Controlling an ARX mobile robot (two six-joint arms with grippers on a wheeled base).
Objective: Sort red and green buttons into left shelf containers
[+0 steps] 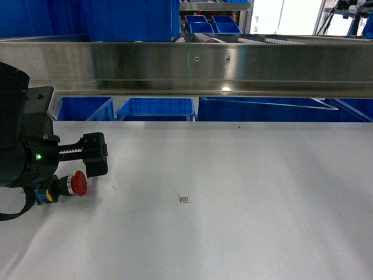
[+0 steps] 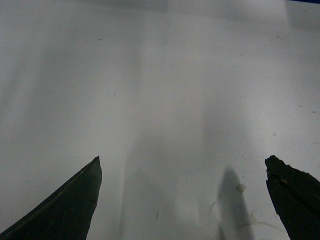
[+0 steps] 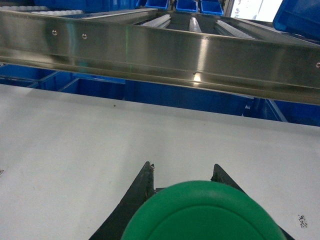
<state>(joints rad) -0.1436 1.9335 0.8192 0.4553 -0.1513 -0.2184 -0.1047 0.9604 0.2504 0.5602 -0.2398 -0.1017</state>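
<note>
A white surface (image 1: 245,192) fills the lower view, with a tiny printed marker (image 1: 185,199) near its centre. At twelve o'clock, a long stainless-steel rail (image 1: 233,67) spans the view.

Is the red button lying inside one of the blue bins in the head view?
No, the red button lies on the white table beside the left gripper, while the blue bins stand behind the table.

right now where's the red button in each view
Head: the red button lies at the far left of the table, just below the left tool.
Left wrist: not in it, only bare table between open fingers.
Right wrist: not in it; a green button fills the bottom.
Shared landmark: the steel rail, also in the right wrist view.
</note>
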